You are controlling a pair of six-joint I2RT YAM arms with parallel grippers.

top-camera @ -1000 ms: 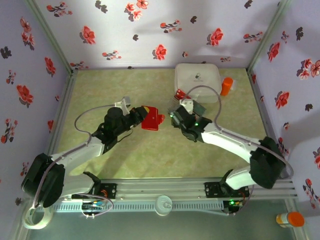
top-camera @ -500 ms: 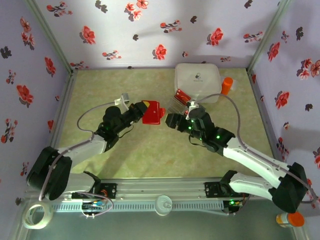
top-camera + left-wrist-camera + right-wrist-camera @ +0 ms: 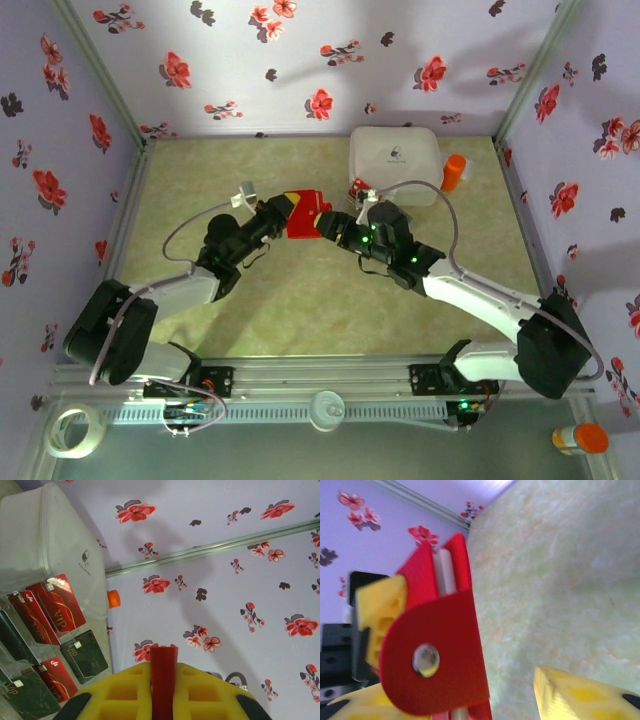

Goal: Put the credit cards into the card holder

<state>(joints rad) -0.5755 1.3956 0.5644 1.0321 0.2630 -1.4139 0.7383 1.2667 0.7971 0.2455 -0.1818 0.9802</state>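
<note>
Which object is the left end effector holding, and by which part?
The small flat red folding wallet, pinched by its edge nearest the left arm in the shut left end effector.

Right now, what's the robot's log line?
left gripper: shut on small flat red folding card holder | right gripper: open at its snap flap | thin red and dark credit cards: untouched

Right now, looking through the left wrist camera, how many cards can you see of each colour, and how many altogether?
Red cards: 3
Dark green cards: 3
Total: 6
</note>
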